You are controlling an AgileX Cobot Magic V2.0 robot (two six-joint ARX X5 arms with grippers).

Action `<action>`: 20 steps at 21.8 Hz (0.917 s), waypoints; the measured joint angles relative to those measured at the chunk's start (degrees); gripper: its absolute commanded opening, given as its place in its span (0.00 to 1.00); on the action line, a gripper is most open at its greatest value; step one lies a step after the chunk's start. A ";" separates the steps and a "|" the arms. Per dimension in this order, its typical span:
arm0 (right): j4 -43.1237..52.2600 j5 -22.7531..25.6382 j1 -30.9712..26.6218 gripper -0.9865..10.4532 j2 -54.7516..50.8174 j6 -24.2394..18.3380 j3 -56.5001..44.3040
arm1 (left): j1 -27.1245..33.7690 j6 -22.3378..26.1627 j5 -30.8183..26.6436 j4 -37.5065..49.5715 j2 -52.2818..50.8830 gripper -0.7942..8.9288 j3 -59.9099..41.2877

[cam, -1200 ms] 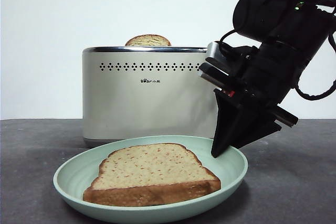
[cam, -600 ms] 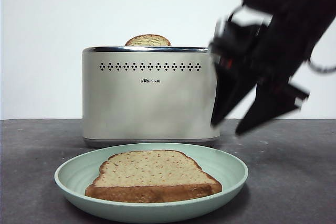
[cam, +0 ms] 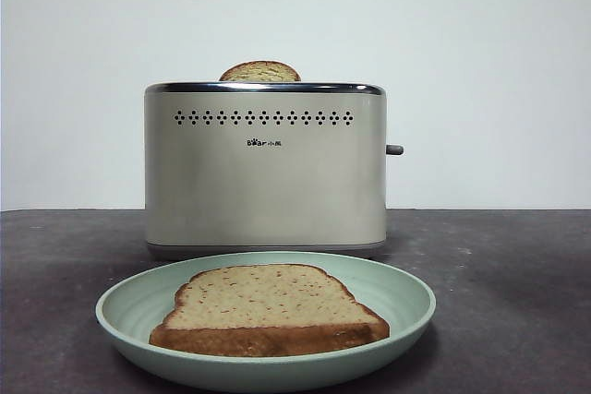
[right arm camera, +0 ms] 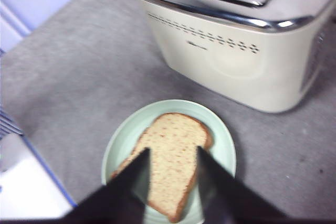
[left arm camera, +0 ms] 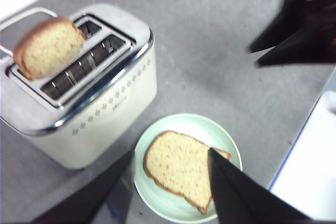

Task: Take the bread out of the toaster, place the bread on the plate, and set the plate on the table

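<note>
Both of my claws are hanging released away from the round pale mint-green plate (cam: 266,320): left claw (left arm camera: 170,161), right claw (right arm camera: 173,156). That plate is resting on the dark grey bench (cam: 499,265), just before the cream boxy toaster (cam: 265,168), carrying the flat tan bread slice (cam: 270,309). Every step looks done; a second slice's domed top (cam: 260,71) is poking from the toaster.

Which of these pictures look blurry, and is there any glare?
Front view: sharp and evenly lit. Left wrist view: soft, the second slice and the right gripper smeared. Right wrist view: slightly blurred, with bright glare on the toaster rim.
</note>
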 measured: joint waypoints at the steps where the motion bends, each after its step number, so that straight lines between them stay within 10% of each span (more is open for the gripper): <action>1: -0.24 0.00 0.59 0.09 -1.38 0.00 0.00 | 0.00 0.00 -0.02 -0.39 0.46 0.17 0.00; 20: -0.37 4.48 1.18 0.09 -3.48 -0.02 0.00 | 0.00 -0.17 0.00 -1.38 2.95 0.09 0.00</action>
